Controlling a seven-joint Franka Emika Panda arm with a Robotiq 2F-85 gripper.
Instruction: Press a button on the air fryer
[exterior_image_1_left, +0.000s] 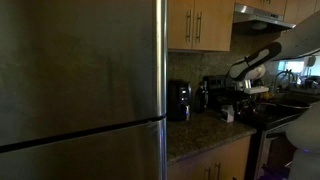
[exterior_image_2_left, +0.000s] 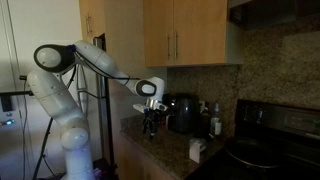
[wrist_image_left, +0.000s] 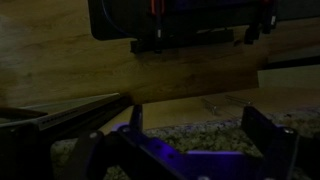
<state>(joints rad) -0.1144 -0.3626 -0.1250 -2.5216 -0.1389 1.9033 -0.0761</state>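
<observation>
Hand (wrist_image_left: 192, 128): in the wrist view the two dark fingers (wrist_image_left: 262, 140) stand spread well apart, with nothing held between them. Speckled stone counter (wrist_image_left: 190, 130) and a wooden cupboard front show in the gap. In an exterior view the hand (exterior_image_2_left: 150, 117) points downward, hanging well above the counter (exterior_image_2_left: 165, 152) at the end of the white arm (exterior_image_2_left: 100, 62). It does not touch the stone.

Air fryer (exterior_image_2_left: 183, 113): a small glossy black unit standing upright on the counter against the back wall. It is just beside the hand, on the side toward the stove (exterior_image_2_left: 265, 150). No contact between hand and air fryer is seen. In the other exterior view the air fryer (exterior_image_1_left: 179, 100) stands near the edge of the steel fridge (exterior_image_1_left: 80, 90), and the hand (exterior_image_1_left: 245, 90) is well apart from it across the picture. A wider dark appliance (exterior_image_1_left: 213, 92) with lighter parts lies between the two in that view.

Other items:
- Bottles (exterior_image_2_left: 215, 122) stand beside the air fryer.
- A small white box (exterior_image_2_left: 197, 150) sits nearer the counter's front edge.
- Wooden cupboards (exterior_image_2_left: 185, 30) hang above.

Wrist view, upper part: a pale wooden surface (wrist_image_left: 150, 70) spans the middle. A dark boxy shape (wrist_image_left: 180, 20) fills the top edge and is too dim to identify.
</observation>
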